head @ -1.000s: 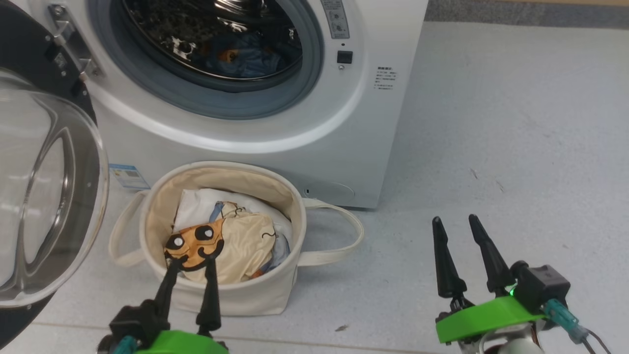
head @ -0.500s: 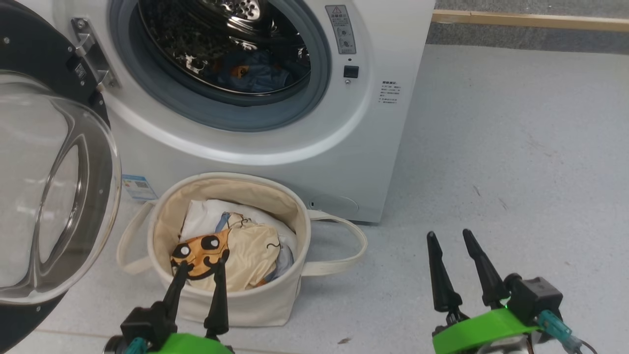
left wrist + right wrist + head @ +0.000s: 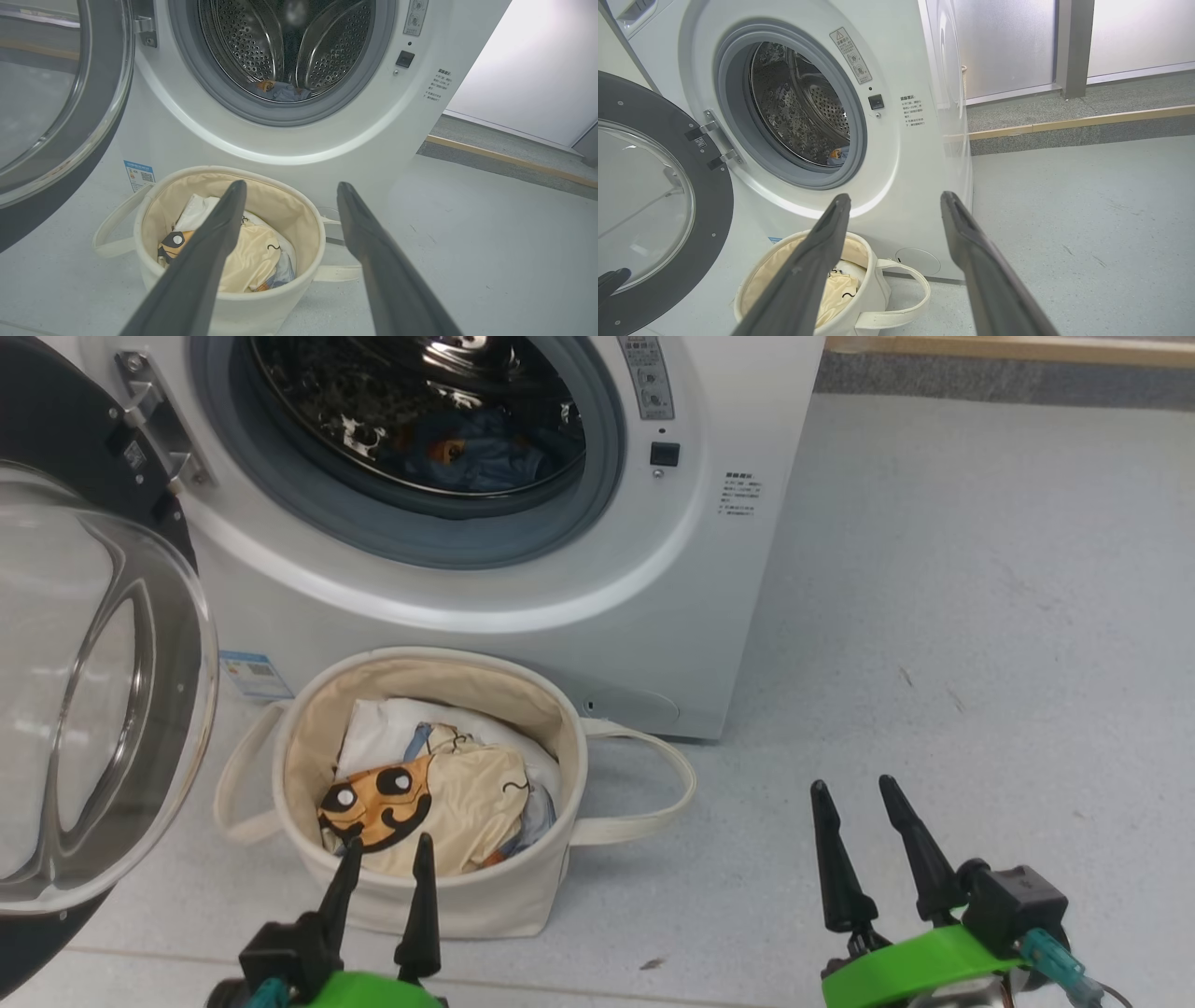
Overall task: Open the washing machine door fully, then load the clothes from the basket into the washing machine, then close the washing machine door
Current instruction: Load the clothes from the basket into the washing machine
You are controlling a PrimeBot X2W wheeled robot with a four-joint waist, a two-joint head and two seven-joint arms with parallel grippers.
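So both arms had backed off a touch from a second earlier. The left gripper (image 3: 388, 843) used to have its tips right over the orange cartoon face, and now they sat just short of it, above the near rim of the basket (image 3: 467, 903). Fingers were spread wide, nothing in them. The right gripper (image 3: 852, 787) had slid back a bit too. It hung well off to the basket's right over bare grey floor (image 3: 980, 616), also wide open and empty.

The basket itself hadn't budged. The clothes (image 3: 467, 803) were still piled inside it, cream fabric with that orange-brown print on top, a bit of light blue peeking out at the right edge, and a plain white cloth (image 3: 383, 733) tucked toward the back.

Right behind the basket stood the washing machine (image 3: 709, 616), with a blue sticker (image 3: 247, 674) low on its front, just behind the basket's left handle. The washing machine door (image 3: 93, 691) was swung out to the basket's left, glass bowl bulging toward us. One blue garment (image 3: 476, 457) with an orange patch was already lying at the bottom of the steel drum.
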